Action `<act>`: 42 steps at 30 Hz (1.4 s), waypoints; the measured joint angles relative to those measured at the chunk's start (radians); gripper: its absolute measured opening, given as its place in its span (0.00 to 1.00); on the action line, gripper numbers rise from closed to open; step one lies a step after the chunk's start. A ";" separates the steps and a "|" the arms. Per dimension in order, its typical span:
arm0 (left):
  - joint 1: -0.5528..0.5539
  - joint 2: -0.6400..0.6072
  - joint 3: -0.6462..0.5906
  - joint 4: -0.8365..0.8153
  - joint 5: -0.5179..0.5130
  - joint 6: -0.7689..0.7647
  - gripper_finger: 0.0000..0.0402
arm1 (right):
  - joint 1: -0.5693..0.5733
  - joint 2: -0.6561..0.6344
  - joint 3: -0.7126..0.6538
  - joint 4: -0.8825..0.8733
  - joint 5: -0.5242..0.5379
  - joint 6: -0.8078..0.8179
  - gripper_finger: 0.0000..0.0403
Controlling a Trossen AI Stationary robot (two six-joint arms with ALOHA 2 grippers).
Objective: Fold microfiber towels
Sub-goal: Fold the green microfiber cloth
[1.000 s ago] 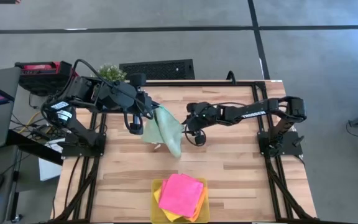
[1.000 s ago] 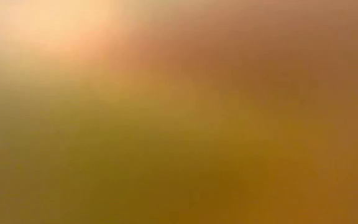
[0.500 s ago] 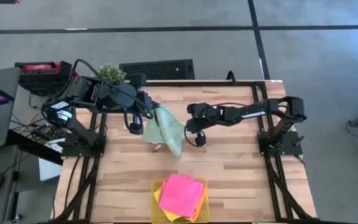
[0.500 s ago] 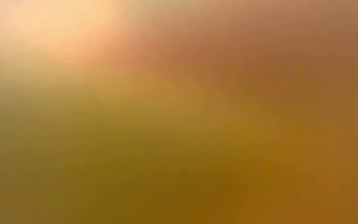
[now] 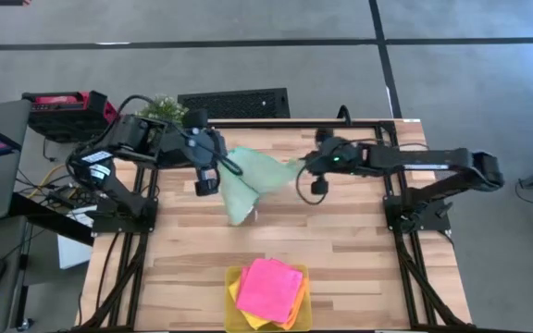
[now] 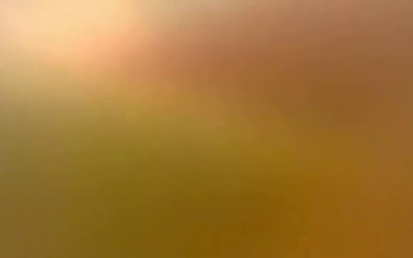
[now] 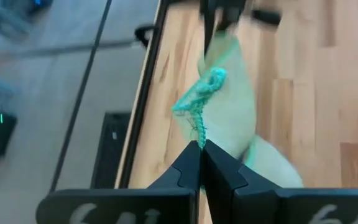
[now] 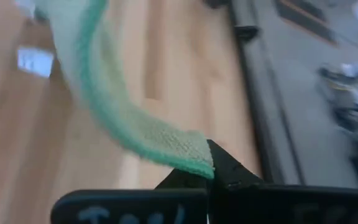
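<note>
Pale green cloth (image 5: 253, 176), 1 of the microfiber towels, hangs stretched in the air between the 2 arms above the far half of the bench (image 5: 359, 250). The left pincer (image 5: 206, 176) is clamped on 1 corner of it, its fingers (image 7: 188, 168) pressed together on the stitched edge in the left wrist view. The right pincer (image 5: 311, 174) is clamped on another corner, and the right wrist view shows the green hem caught right at its fingertips (image 8: 219, 163). The rest of the cloth sags below the line between the 2 grips, its loose end near the bench.

The step in hand looks like spreading the towel flat before the first fold. To do it well, I judge both arms should draw apart evenly until the top edge is taut, then lower together so the hanging part lands without bunching. The right grip looks shallow, so a hard pull could slip that corner free.

Near the front edge sits a translucent yellow tray (image 5: 232, 314) with the hot pink towel (image 5: 271, 289) on top and yellow and orange edges showing beneath it; it is well apart from the green towel. A small plant (image 5: 163, 106) stands at the far left corner behind the left arm. The low view shows only a blur.
</note>
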 joint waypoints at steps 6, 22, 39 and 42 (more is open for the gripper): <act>0.050 0.047 -0.054 -0.009 -0.020 -0.049 0.00 | -0.038 -0.175 0.000 -0.103 0.117 0.000 0.00; 0.287 0.104 -0.165 0.122 -0.329 -0.052 0.00 | -0.188 -0.345 0.000 0.052 0.289 -0.017 0.00; 0.155 0.117 -0.381 0.052 -0.106 -0.174 0.00 | 0.026 -0.319 0.000 -0.366 0.282 0.320 0.01; 0.111 0.118 -0.468 0.078 -0.043 -0.253 0.00 | 0.072 -0.291 0.000 -0.477 0.255 0.398 0.01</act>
